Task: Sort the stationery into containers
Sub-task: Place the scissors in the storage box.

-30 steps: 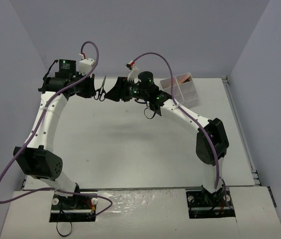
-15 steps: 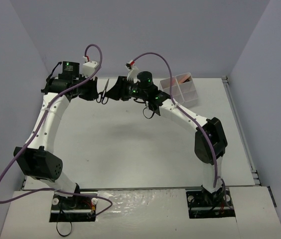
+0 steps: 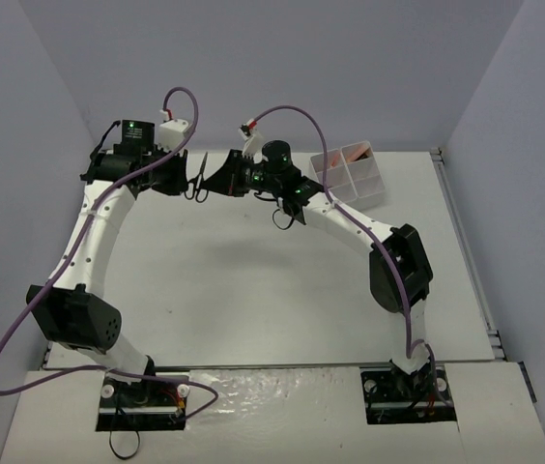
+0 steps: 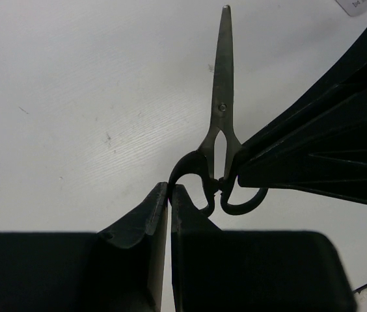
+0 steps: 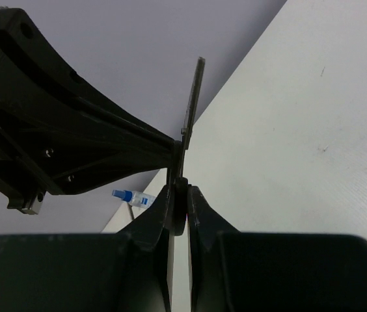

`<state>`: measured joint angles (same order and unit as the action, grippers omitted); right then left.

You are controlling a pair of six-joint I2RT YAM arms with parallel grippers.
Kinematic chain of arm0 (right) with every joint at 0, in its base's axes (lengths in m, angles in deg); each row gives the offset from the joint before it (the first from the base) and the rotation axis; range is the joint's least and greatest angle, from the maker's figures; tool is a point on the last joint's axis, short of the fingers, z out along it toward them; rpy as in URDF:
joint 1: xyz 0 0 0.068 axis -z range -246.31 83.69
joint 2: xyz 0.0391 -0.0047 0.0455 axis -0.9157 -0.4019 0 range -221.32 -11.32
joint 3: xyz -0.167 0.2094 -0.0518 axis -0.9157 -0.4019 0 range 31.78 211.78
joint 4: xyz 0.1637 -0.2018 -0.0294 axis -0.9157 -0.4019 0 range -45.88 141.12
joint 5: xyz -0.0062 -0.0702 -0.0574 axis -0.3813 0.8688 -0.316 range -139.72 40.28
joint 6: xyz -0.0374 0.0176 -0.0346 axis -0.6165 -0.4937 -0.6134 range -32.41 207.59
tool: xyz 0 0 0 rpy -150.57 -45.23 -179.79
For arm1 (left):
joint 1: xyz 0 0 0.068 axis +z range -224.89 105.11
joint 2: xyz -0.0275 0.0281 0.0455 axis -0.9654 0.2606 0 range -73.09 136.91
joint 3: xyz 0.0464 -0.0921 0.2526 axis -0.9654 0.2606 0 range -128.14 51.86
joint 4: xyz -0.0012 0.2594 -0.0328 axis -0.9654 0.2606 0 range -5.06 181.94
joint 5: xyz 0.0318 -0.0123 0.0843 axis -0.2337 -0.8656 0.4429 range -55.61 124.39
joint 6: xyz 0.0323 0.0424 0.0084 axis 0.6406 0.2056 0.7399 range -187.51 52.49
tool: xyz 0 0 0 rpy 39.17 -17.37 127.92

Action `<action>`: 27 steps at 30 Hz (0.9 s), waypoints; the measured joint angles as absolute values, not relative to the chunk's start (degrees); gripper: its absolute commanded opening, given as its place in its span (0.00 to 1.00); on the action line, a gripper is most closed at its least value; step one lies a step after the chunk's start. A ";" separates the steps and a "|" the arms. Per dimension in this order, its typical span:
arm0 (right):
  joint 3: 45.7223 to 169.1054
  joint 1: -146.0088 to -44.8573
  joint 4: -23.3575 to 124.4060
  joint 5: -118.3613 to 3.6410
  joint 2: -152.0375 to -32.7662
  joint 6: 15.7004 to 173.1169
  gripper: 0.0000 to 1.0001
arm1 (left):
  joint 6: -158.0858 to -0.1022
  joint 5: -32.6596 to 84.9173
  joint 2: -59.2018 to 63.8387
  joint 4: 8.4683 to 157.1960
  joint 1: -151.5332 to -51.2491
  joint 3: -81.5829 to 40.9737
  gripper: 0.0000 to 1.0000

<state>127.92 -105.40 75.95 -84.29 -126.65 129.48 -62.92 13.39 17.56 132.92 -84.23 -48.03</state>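
Both claws are clamping the black scissors (image 4: 221, 110) at the far left of the counter (image 3: 253, 271): the left claw (image 4: 169, 195) is pinching one handle loop, and the right claw (image 5: 179, 195) is squeezing the handle end beside it. If either arm is pulling while both are gripping, the scissors could be twisting open or slipping free, well apart from the white organiser box (image 3: 348, 176). No writing is showing legibly; a small blue-white tag (image 5: 133, 197) is too tiny to read
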 measured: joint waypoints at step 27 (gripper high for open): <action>112.19 -95.58 74.85 -74.66 -118.22 130.63 0.00 | -65.82 10.21 17.65 133.72 -85.26 -46.90 0.97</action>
<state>112.19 -95.58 74.85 -74.66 -118.22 130.63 -65.82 10.21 17.65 133.72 -85.26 -46.90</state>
